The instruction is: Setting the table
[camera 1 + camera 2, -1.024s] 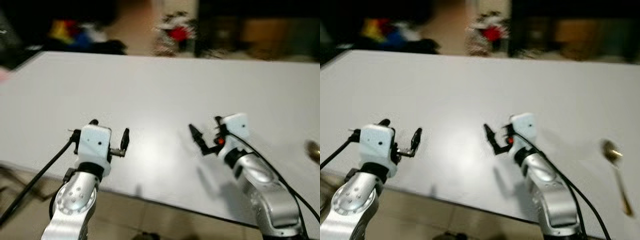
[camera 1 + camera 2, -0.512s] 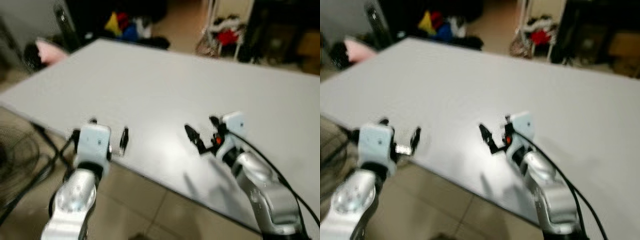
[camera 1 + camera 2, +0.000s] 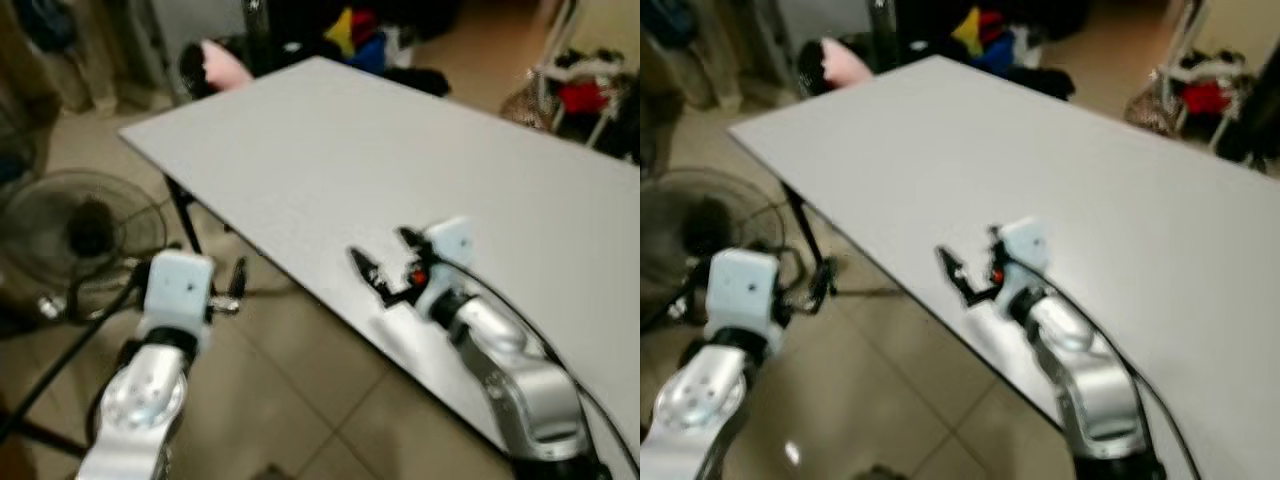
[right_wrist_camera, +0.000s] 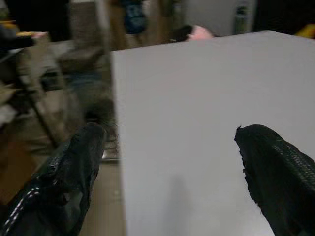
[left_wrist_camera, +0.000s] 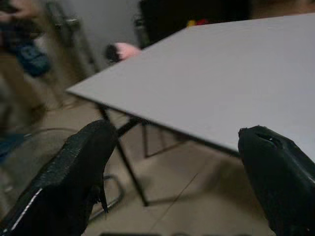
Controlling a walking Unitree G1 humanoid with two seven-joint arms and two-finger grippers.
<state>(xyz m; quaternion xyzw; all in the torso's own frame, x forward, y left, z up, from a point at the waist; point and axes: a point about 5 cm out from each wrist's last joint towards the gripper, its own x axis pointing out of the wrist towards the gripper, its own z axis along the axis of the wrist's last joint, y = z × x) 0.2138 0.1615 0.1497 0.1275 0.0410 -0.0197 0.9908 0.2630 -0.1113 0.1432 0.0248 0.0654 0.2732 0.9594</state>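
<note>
Carrying nothing, your left gripper (image 3: 236, 290) hangs spread over the floor (image 3: 300, 360) and your right gripper (image 3: 385, 268) gapes above the table (image 3: 330, 150), likely between fetches, no tableware visible.

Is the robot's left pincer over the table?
No, the left pincer hangs over the tiled floor, off the edge of the grey table.

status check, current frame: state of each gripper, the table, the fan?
left gripper: open, empty, over the tiled floor off the table's edge.
right gripper: open, empty, above the tabletop near its edge.
table: upright; the part in view is bare.
floor fan: upright on the floor beside the table; running or not, cannot tell.
</note>
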